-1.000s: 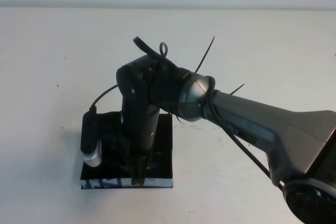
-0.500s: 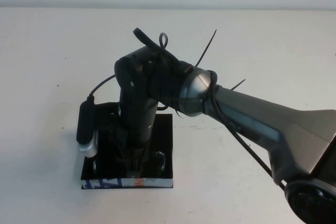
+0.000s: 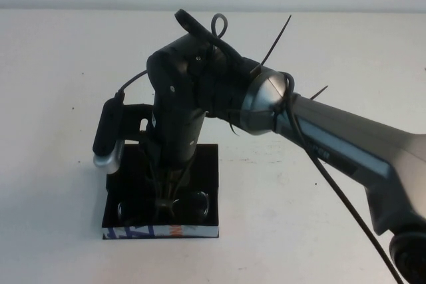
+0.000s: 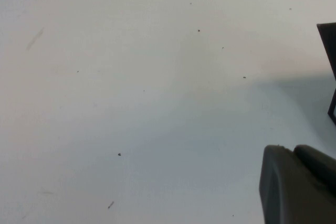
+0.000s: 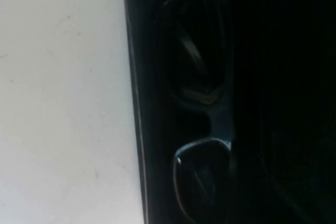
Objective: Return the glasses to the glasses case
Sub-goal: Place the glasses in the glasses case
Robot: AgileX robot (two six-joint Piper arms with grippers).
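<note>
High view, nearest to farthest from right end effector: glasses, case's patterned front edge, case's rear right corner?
1. Glasses, beneath the right end effector, in the glasses case.
2. Patterned front edge, robot's side.
3. Rear right corner, far side.
Left end effector: over the table.

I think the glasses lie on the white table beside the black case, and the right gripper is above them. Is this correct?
Not quite. The glasses lie inside the glasses case, not beside it on the table; the high view shows this. The right gripper is indeed above them. The left gripper sits apart, over bare table.
</note>
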